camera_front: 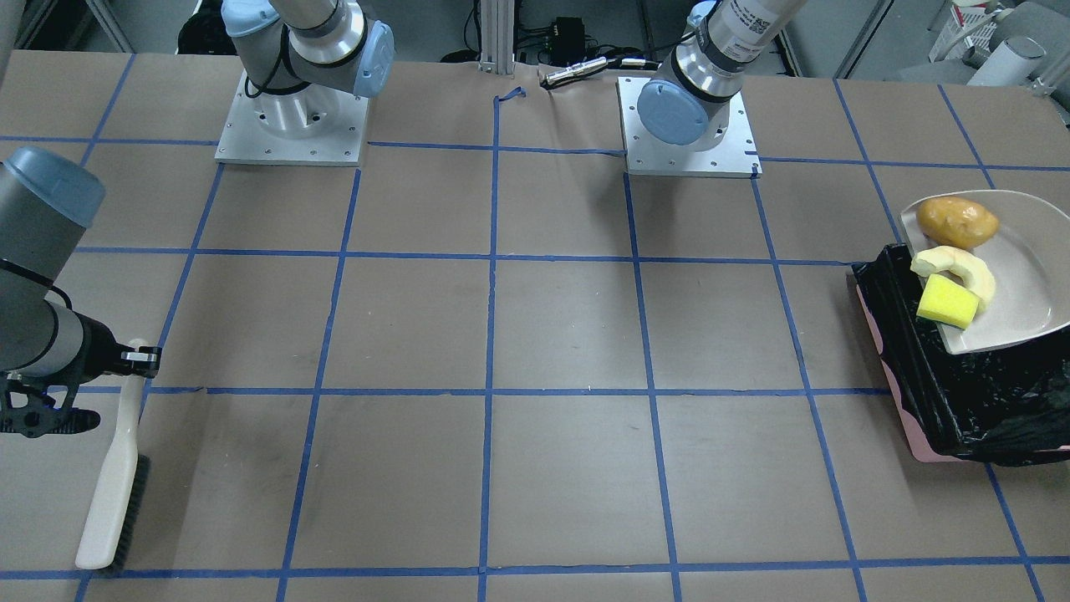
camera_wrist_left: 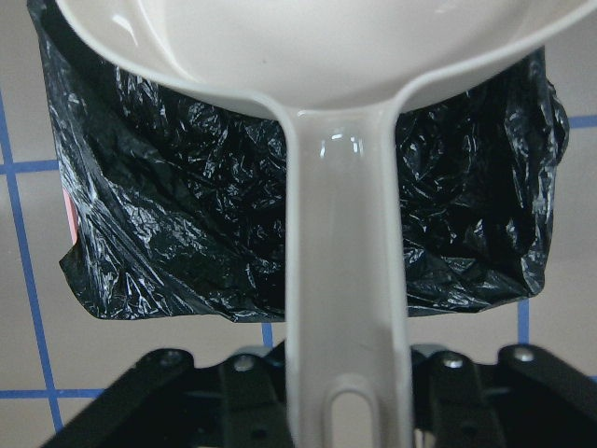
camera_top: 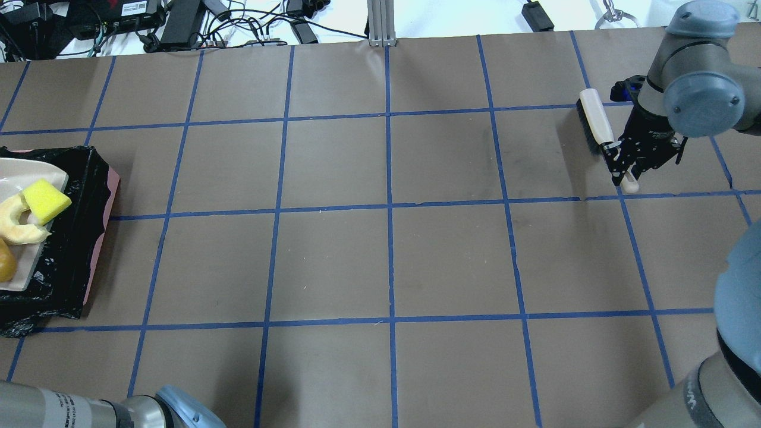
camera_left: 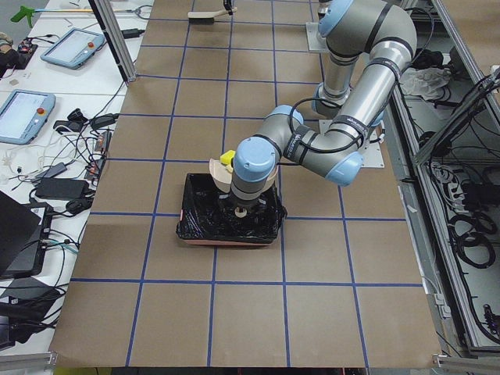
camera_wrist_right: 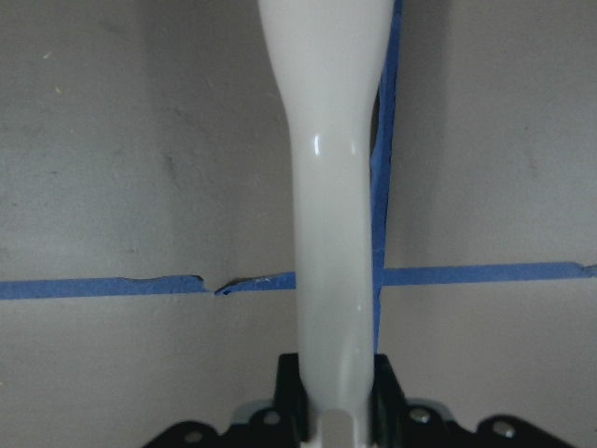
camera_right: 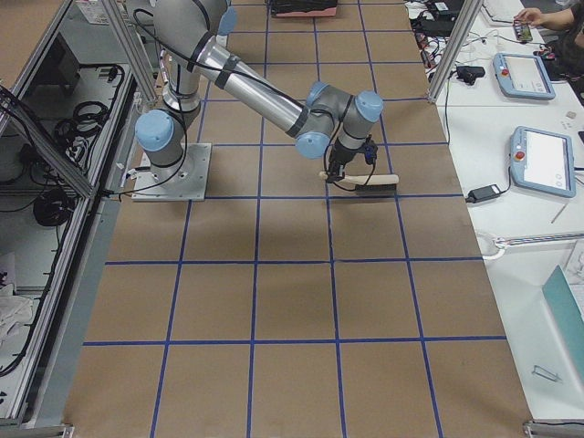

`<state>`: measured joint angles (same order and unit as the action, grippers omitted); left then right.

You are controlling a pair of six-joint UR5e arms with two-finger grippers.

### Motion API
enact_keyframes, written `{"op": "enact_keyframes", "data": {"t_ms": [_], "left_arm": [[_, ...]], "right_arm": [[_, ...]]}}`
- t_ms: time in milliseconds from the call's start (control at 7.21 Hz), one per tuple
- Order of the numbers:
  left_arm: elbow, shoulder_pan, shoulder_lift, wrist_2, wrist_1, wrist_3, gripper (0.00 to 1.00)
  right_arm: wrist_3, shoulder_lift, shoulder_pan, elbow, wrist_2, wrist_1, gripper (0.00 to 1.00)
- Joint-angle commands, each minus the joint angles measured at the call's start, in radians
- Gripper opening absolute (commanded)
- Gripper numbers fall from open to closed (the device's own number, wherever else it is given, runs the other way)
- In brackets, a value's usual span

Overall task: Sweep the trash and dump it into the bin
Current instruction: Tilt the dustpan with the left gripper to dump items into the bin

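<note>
My left gripper point(camera_wrist_left: 345, 392) is shut on the handle of the beige dustpan point(camera_front: 1024, 276) and holds the pan over the pink bin point(camera_front: 919, 376), which is lined with a black bag. In the pan lie the brown potato point(camera_front: 957, 221), the cream crescent slice point(camera_front: 961, 269) and the yellow wedge point(camera_front: 947, 302), which is nearest the pan's lip. The overhead view shows the bin point(camera_top: 71, 238) and the wedge point(camera_top: 46, 201) at the left edge. My right gripper point(camera_top: 624, 163) is shut on the handle of a white brush point(camera_top: 594, 125), far from the bin.
The table is brown paper with a blue tape grid. Both arm bases point(camera_front: 292, 125) stand at the robot's edge. The brush point(camera_front: 113, 493) lies low over the table near the end opposite the bin. Cables and tablets lie beyond the table edges.
</note>
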<state>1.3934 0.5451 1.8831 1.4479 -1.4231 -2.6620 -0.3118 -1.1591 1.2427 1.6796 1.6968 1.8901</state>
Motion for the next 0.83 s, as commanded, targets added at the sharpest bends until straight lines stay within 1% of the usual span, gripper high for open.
{"op": "enact_keyframes", "data": {"t_ms": [0,139,278,416,555,694], "left_arm": [[-0.004,-0.013,0.022,0.015,0.058,0.000,0.00],[-0.004,-0.025,0.033,0.017,0.108,0.008,0.00],[-0.008,-0.028,0.050,0.019,0.149,0.014,0.00],[-0.025,-0.033,0.065,0.020,0.182,0.014,0.00],[-0.034,-0.034,0.082,0.044,0.184,0.019,0.00],[-0.039,-0.036,0.083,0.055,0.197,0.033,0.00]], "right_arm": [[-0.003,0.001,0.000,0.000,0.000,-0.002,0.00],[-0.003,0.001,0.000,0.000,0.000,-0.002,0.00],[-0.003,0.002,0.000,0.000,0.000,-0.003,0.25],[-0.003,0.002,0.000,0.000,0.000,-0.003,0.26],[-0.003,0.002,0.000,0.002,0.000,-0.003,0.28],[-0.003,0.004,0.000,0.002,0.000,-0.003,0.32]]}}
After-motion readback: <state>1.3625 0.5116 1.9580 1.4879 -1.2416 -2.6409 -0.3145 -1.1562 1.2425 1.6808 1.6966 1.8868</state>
